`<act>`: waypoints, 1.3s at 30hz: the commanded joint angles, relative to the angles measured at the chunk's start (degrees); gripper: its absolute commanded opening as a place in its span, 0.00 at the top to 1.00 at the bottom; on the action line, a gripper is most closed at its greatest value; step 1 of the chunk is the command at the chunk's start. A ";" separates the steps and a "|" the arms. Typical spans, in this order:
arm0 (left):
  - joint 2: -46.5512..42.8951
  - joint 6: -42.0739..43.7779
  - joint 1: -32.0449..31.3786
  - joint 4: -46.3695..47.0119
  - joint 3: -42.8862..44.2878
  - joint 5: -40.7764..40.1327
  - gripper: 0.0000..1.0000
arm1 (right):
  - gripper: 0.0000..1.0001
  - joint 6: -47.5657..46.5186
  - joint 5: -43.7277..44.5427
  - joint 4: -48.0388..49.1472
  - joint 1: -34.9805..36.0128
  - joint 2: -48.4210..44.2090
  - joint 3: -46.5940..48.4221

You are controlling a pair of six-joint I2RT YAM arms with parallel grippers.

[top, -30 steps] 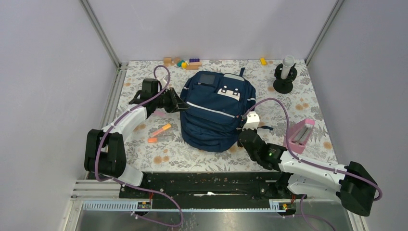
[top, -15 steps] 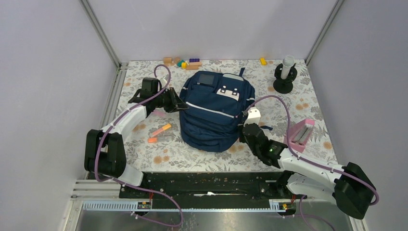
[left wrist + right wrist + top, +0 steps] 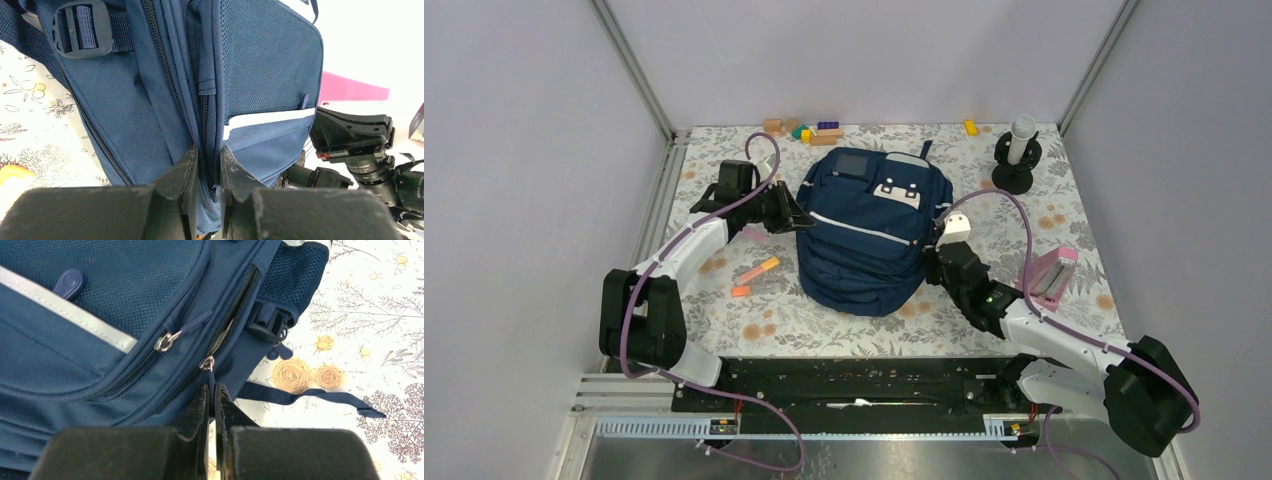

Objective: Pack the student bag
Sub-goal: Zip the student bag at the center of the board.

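Midway across the floral worktop (image 3: 774, 318) lies the student bag (image 3: 871, 232), front pockets up, its top toward the far wall. At the bag's left flank the left gripper (image 3: 798, 217) has its fingers drawn close together on a zipped ridge of navy fabric; the left wrist view shows the zip line running down between the two fingers. At the right flank the right gripper (image 3: 932, 262) is pinched together on the zip pull (image 3: 210, 371), whose slider sits just above the fingertips. Beyond the slider the zip gapes a little, dark inside with a pale sliver showing. A loose strap (image 3: 305, 397) trails over the worktop beside it. Orange markers (image 3: 762, 267) lie left of the bag, a pink case (image 3: 1050, 280) lies right of it, and toy blocks (image 3: 809, 130) sit along the far edge
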 commanded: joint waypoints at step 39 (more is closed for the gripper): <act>-2.65 4.98 2.26 -0.94 5.63 -2.30 1.00 | 0.70 -11.28 -16.49 -1.48 -18.82 16.13 18.47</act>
